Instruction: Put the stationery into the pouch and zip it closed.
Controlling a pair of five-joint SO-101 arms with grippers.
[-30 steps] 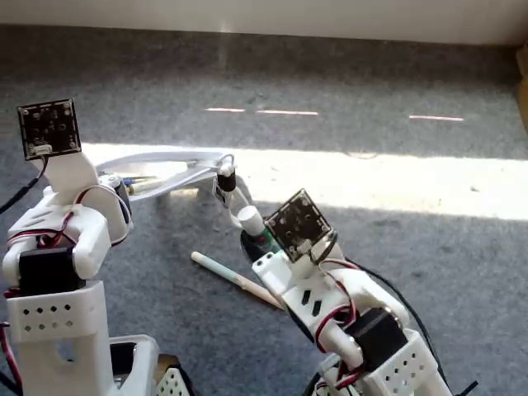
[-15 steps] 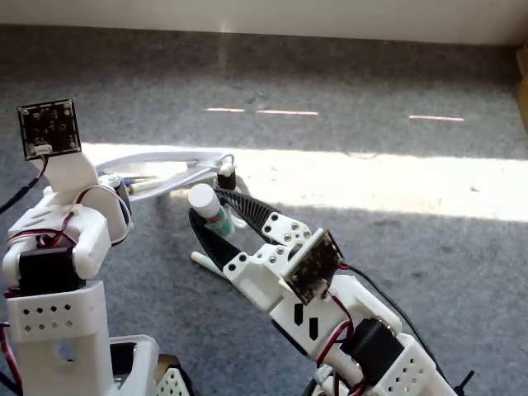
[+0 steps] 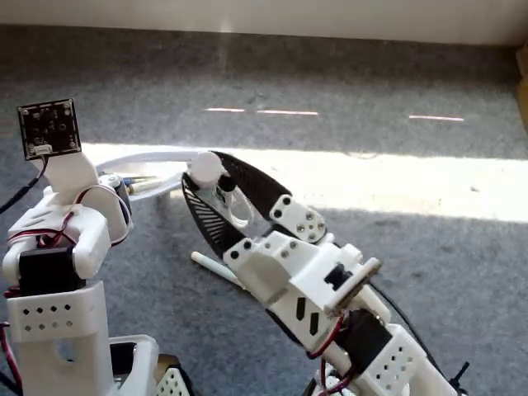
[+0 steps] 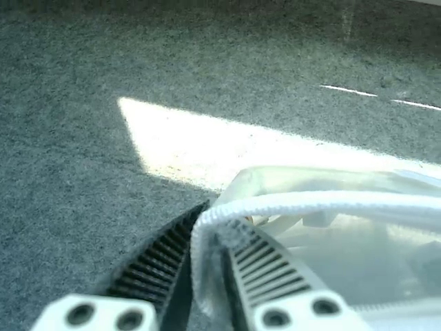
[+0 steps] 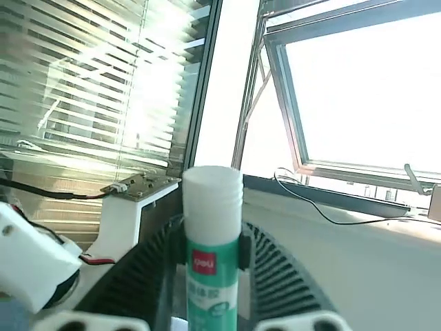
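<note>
A clear pouch (image 3: 162, 168) with a white zipper edge is held open above the grey carpet. My left gripper (image 4: 207, 241) is shut on the end of that zipper edge (image 4: 289, 202); pens show faintly inside the pouch (image 4: 344, 241). My right gripper (image 3: 208, 177) is shut on a glue stick (image 3: 205, 167) with a white cap and green label, and holds it raised and tilted up just over the pouch's near end. In the right wrist view the glue stick (image 5: 211, 234) stands upright between the black fingers (image 5: 275, 276). A pale pen (image 3: 216, 269) lies on the carpet under the right arm.
A bright sunlit band (image 3: 396, 181) crosses the carpet behind the pouch. The left arm's white body (image 3: 58, 247) stands at the front left. A yellowish object (image 3: 523, 82) sits at the right edge. The right wrist view looks up at a window (image 5: 358, 83) and blinds.
The right arm has lifted the glue stick higher and swung it back and left to the pouch, its wrist tipping upward. The left arm and pouch have kept still.
</note>
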